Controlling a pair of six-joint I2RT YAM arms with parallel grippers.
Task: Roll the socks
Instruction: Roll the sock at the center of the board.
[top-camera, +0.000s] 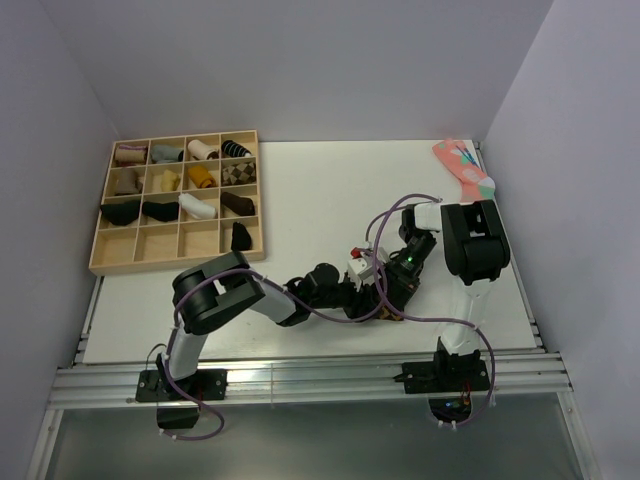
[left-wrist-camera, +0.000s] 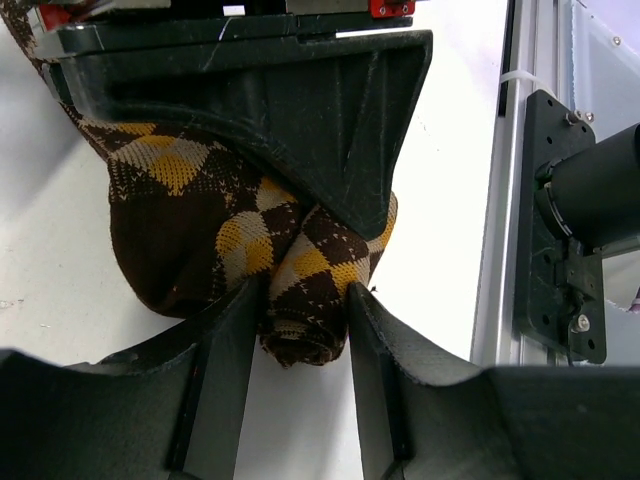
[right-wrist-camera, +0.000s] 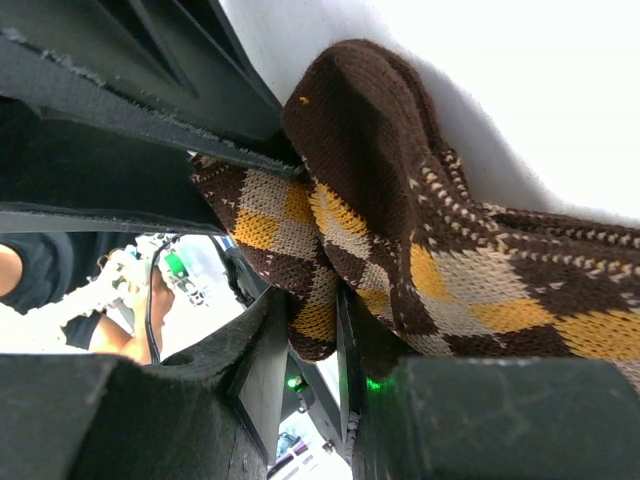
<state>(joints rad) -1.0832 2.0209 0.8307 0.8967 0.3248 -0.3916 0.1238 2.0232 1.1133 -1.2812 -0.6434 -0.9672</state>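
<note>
While L gripper (left-wrist-camera: 300, 322) pinches the socks (left-wrist-camera: 175, 225), R gripper (right-wrist-camera: 312, 345) clamps them too

Brown argyle socks (left-wrist-camera: 170, 240), bunched, partly rolled

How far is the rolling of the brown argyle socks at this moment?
Done: one end of the brown argyle socks is curled into a small roll. In hand: the left end effector pinches that roll, and the right end effector pinches a fold of the same fabric. Left: the rest lies bunched up at the end effectors, so the rolling looks begun but not finished.
</note>
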